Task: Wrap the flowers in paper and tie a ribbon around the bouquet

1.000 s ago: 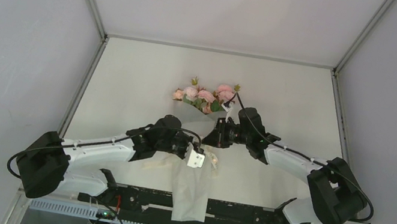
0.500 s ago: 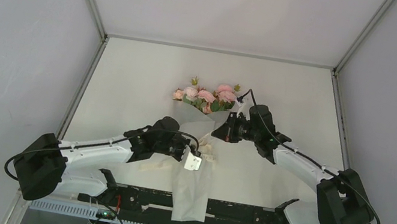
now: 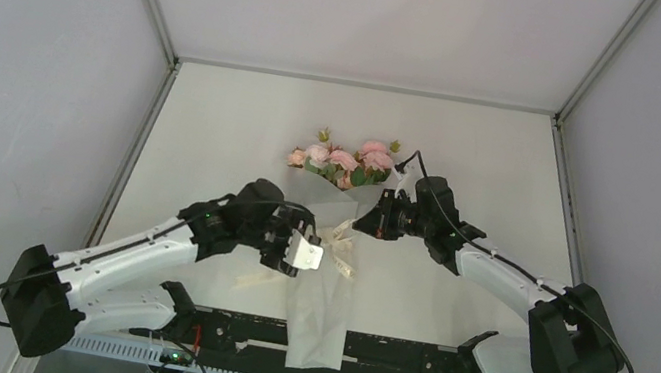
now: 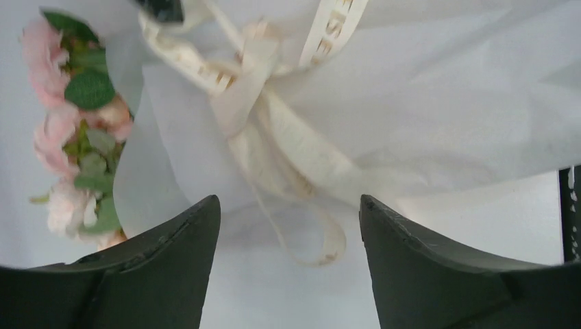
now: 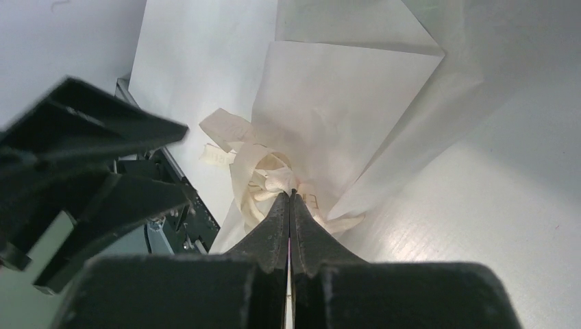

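We see the wrapped bouquet (image 3: 324, 282) lying mid-table, between the two grippers.

From above, the flowers (image 3: 341, 160) point toward the far side of the table (image 3: 234, 130) and the paper (image 3: 318, 332) runs down to the near edge. The ribbon (image 4: 274, 137) is only a pale smudge in that view. The left wrist view shows it knotted around the paper's narrow waist, with a loop hanging loose below. That same view shows the left gripper (image 4: 290, 226) with its jaws spread wide, holding nothing, just short of the knot. The right wrist view shows the right gripper (image 5: 290, 197) pressed closed with its tips at the knot. We cannot tell whether a strand is pinched there. The stems are hidden inside the paper, and the blooms fall outside the right wrist view.
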{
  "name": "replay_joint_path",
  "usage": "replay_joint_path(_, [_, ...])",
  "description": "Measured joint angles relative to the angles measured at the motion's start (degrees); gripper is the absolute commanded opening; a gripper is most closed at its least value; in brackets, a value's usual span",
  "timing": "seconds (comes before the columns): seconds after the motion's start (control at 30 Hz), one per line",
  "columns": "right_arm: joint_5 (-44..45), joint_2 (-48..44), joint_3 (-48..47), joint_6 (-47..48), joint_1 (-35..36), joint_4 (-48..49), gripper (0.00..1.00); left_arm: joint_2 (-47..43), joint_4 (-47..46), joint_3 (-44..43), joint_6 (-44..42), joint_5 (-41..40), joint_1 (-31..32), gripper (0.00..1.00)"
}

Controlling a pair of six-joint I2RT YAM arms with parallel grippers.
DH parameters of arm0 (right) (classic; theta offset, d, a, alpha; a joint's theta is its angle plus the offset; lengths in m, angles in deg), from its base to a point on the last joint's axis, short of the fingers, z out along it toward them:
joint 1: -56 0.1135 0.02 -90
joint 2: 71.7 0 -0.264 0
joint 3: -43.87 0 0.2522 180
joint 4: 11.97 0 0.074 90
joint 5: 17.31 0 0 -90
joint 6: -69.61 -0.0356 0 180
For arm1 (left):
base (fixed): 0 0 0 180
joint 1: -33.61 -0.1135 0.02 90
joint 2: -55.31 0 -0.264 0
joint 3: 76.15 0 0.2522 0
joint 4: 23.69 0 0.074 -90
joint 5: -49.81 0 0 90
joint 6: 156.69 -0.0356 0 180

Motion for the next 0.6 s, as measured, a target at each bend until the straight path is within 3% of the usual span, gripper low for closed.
replay_joint_path(0.17, [-0.2,0.0,0.0,-0.1,0.0,0.0,0.0,-1.3,8.5,-2.3,2.4,0.2,-6.3,0.91])
replay_joint_path(0.4, [-0.6,0.1,0.0,-0.3,0.0,0.1,0.0,1.9,5.8,2.4,3.2,-1.9,-7.5,0.95])
replay_joint_path(0.5, [-0.6,0.1,0.0,-0.4,0.0,0.1,0.0,2.9,3.0,3.8,3.2,-2.2,-7.5,0.85])
replay_joint_path(0.57, [-0.6,0.1,0.0,-0.5,0.0,0.1,0.0,3.2,0.5,4.7,3.1,-2.4,-7.5,0.65])
replay_joint_path(0.6, [-0.6,0.1,0.0,-0.5,0.0,0.1,0.0,3.3,-1.0,5.2,3.1,-2.7,-7.5,0.5])
